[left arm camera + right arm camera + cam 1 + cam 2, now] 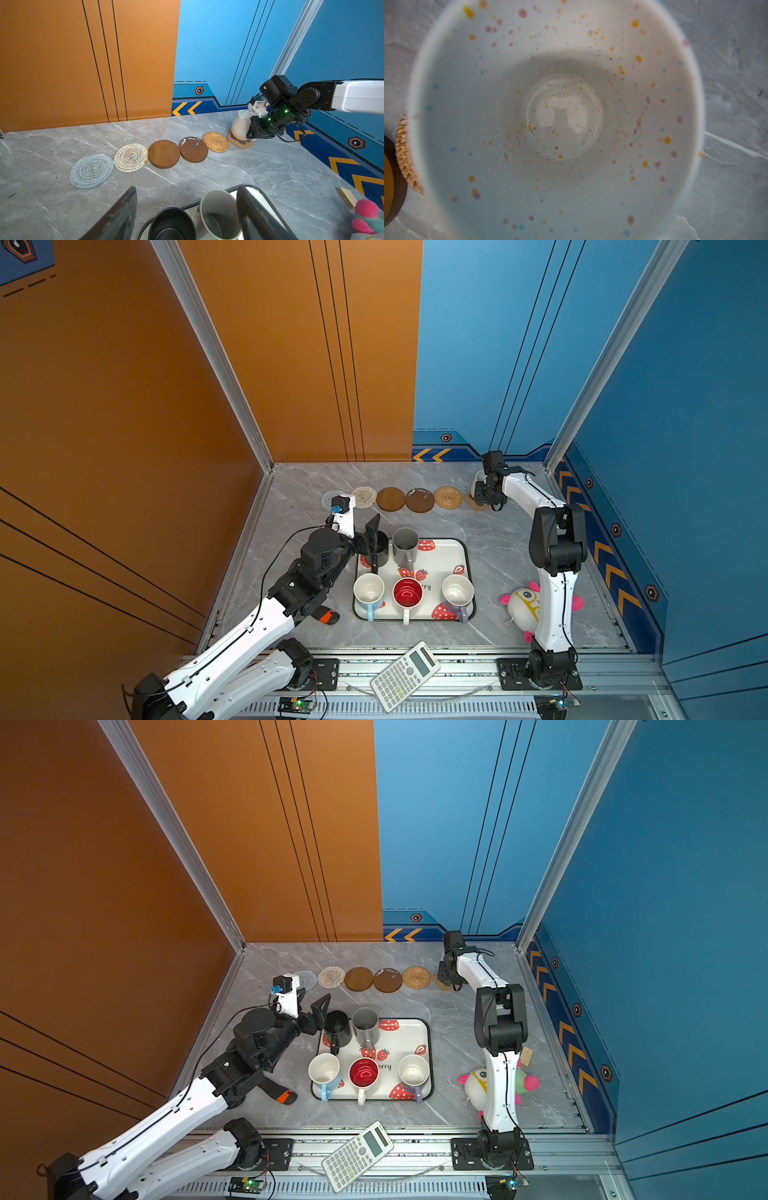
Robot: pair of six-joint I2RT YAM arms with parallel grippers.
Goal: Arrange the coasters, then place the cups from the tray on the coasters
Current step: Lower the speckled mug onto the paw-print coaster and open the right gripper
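Observation:
Six coasters lie in a row at the back: grey woven point(332, 499), white woven point(364, 497), two brown discs point(390, 499) point(419, 500), tan woven point(448, 497) and a paw-shaped one point(242, 143). On the paw coaster the speckled cup point(241, 124) stands tilted, with my right gripper point(252, 128) shut on it; its inside point(562, 116) fills the right wrist view. The tray point(444, 560) holds the black point(380, 549), grey point(405, 545), light blue point(368, 591), red-inside point(407, 593) and lavender point(457, 591) cups. My left gripper point(187, 216) hangs open over the black cup point(172, 224).
A calculator point(405, 676) lies on the front rail. A plush toy point(523, 605) sits right of the tray behind the right arm, with a small wooden block point(347, 197) near it. An orange-and-black object point(326, 616) lies left of the tray under the left arm.

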